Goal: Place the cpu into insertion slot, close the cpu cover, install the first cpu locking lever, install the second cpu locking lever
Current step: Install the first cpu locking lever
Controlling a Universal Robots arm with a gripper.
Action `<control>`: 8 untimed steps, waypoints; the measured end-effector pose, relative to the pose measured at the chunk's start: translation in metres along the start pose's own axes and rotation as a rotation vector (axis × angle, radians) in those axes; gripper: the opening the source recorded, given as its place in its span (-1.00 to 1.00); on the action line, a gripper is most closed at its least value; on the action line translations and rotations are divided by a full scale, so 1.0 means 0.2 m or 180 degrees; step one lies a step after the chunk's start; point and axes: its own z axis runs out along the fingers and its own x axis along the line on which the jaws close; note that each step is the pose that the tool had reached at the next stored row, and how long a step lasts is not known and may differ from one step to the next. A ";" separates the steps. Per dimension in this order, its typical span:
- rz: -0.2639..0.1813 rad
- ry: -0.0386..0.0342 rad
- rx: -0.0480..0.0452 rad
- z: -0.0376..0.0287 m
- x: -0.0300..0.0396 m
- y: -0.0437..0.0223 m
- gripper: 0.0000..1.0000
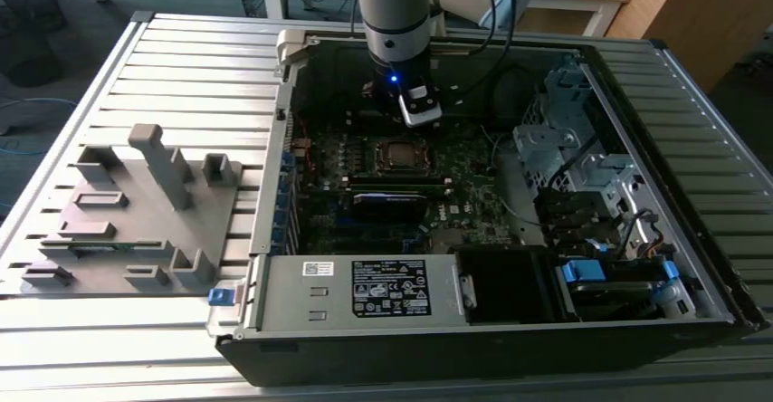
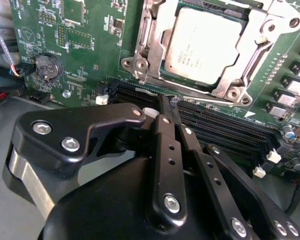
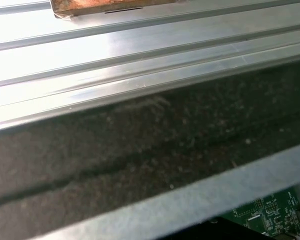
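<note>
Green circuit board (image 1: 399, 180) is sitting inside the open black computer case (image 1: 483, 348) in the exterior view, w/ the cpu (image 1: 397, 153) lying in its socket near the board's middle. Arm's gripper (image 1: 418, 112) is hanging just beyond the socket, on the side away from the white-labelled power box (image 1: 362, 286), not touching the chip. Can't tell jaw state from this view. Grey plastic fixture (image 1: 127, 230) is resting on the slatted table (image 1: 181, 58), well apart from the socket, on the exterior view's left of the case.

Second wrist view: cpu (image 2: 202, 45) is sitting flat in the socket, silver top facing up. Cpu cover (image 2: 230, 87), a thin metal frame, is lying down around the chip, so it's looking closed. Gripper (image 2: 167, 107) is pointing at the memory slots (image 2: 225, 127) just beside the socket; black fingers (image 2: 165, 150) are pressed together, holding nothing. Round coin battery (image 2: 46, 66) is sitting on the board, well apart from the socket.

First wrist view: table slats (image 3: 140, 45) and the case's dark wall (image 3: 140, 150) are showing, plus a corner of the board (image 3: 262, 215).

Progress, as a judgement: chip placing and cover closing are appearing done; lever state is too hard to make out, so locking may be left.
</note>
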 end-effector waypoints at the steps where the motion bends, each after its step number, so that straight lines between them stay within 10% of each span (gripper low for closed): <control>1: -0.0001 -0.0002 0.0006 0.000 0.000 0.000 -0.80; 8: -0.0010 -0.0013 0.0048 0.002 0.000 -0.001 -0.80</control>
